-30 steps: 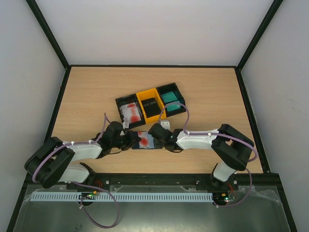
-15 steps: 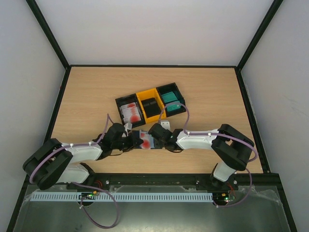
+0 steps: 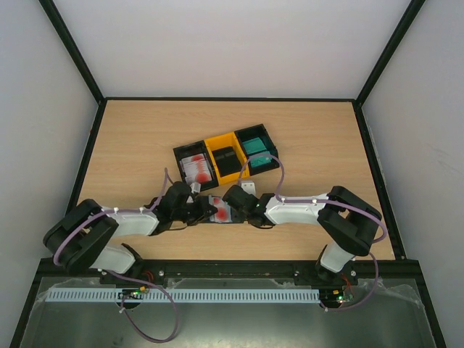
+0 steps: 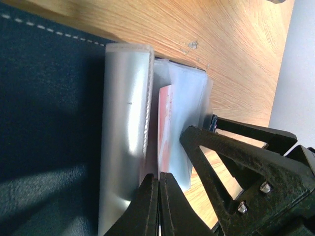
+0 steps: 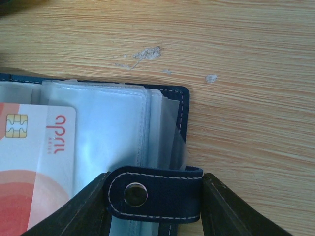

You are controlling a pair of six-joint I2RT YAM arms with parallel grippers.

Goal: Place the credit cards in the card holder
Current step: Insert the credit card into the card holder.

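Card holder (image 4: 49, 123) (right hand (image 5: 155, 206) clamps its tab (image 5: 157, 193)) holds red-blotched card (image 5: 39, 162) pinched by left hand (image 4: 158, 196).

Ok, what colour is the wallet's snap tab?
Dark navy snap tab, pale stitching; best in right wrist view.

The work surface is a light wood-grain table (image 3: 145, 138), evenly lit, with faint scuff marks (image 5: 146, 53) visible close up. Plain white walls (image 3: 232, 43) enclose the back and both sides, joined by black frame strips (image 3: 74, 52). A white slotted duct (image 3: 181, 296) runs along the near edge.
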